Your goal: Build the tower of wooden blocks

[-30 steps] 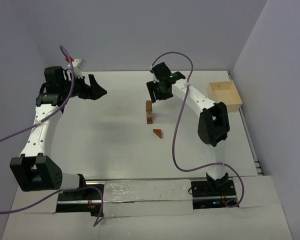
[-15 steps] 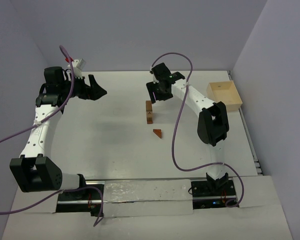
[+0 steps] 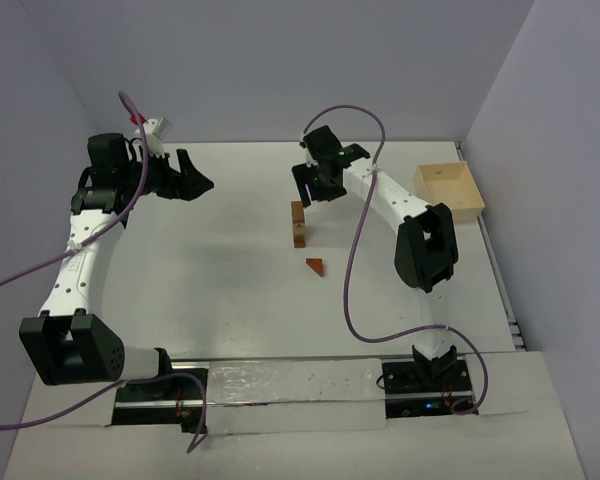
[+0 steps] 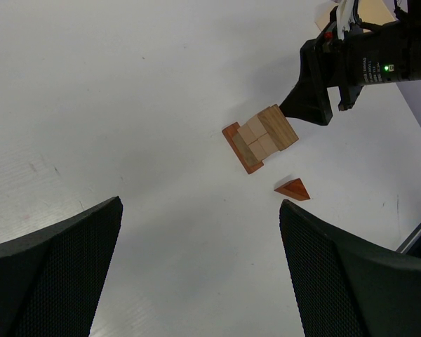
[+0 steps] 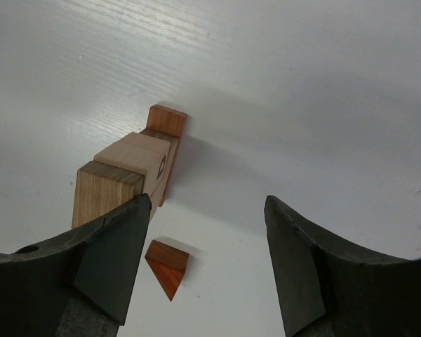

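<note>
The wood block tower (image 3: 298, 224) stands mid-table as a narrow stack of tan blocks on a reddish base; it also shows in the left wrist view (image 4: 261, 137) and the right wrist view (image 5: 130, 172). A reddish triangular wedge (image 3: 315, 265) lies alone on the table just in front of it (image 4: 293, 189) (image 5: 168, 267). My right gripper (image 3: 313, 188) hovers just behind and above the tower, open, nothing between its fingers (image 5: 205, 267). Far to the left my left gripper (image 3: 195, 178) is open and empty (image 4: 201, 270).
A pale wooden square box (image 3: 448, 190) sits at the table's far right. Purple cables loop over both arms. The grey walls close off the back and both sides.
My right gripper has opened no wider and stayed in place by the tower. The left arm, the tower and the wedge have not moved.
</note>
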Robot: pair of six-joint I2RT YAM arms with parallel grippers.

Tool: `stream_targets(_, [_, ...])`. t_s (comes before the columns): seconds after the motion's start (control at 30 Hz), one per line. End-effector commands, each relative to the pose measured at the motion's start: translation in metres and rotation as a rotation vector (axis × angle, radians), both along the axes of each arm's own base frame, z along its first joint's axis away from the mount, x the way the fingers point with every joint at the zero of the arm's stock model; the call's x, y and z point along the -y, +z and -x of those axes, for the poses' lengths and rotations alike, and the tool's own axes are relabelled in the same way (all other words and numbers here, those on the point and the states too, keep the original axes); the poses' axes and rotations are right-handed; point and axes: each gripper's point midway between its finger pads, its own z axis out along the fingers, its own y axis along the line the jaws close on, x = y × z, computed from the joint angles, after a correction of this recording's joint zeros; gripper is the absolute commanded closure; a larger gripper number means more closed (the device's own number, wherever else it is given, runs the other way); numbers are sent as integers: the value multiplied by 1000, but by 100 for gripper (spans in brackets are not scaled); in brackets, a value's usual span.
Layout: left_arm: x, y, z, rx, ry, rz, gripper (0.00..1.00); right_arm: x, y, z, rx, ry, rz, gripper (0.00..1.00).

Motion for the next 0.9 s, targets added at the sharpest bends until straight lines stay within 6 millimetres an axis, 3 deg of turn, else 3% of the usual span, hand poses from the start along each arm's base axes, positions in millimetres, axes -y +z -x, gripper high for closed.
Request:
stream_targets(0.0, [2, 13, 6, 46, -14, 0, 1, 2, 10, -3, 21, -13, -2, 27])
stream_targets(0.17, [1, 14, 6, 53, -13, -10, 1, 22, 13, -2, 27, -43, 7, 27])
stream_targets(0.3, [2, 17, 10, 65, -17, -14, 1, 52, 41, 6, 72, -62, -13, 30])
stream_targets(0.33, [1, 17, 10, 68, -16, -15, 1, 57, 35, 9, 58, -61, -2, 31])
stream_targets(0.4, [2, 18, 12, 76, -19, -15, 1, 64, 48, 23, 81, -29, -15, 31])
stream_targets(0.53, [2, 16, 14, 68, -19, -16, 1, 59, 59, 60, 93, 26, -123, 31])
stream_targets(0.73, [-5, 23, 17, 109, 37, -22, 1, 47, 25, 112, 53, 26, -285, 30])
stream_targets(0.87, [-6, 27, 20, 115, 55, -19, 1, 36, 12, 130, 40, 34, -315, 32])
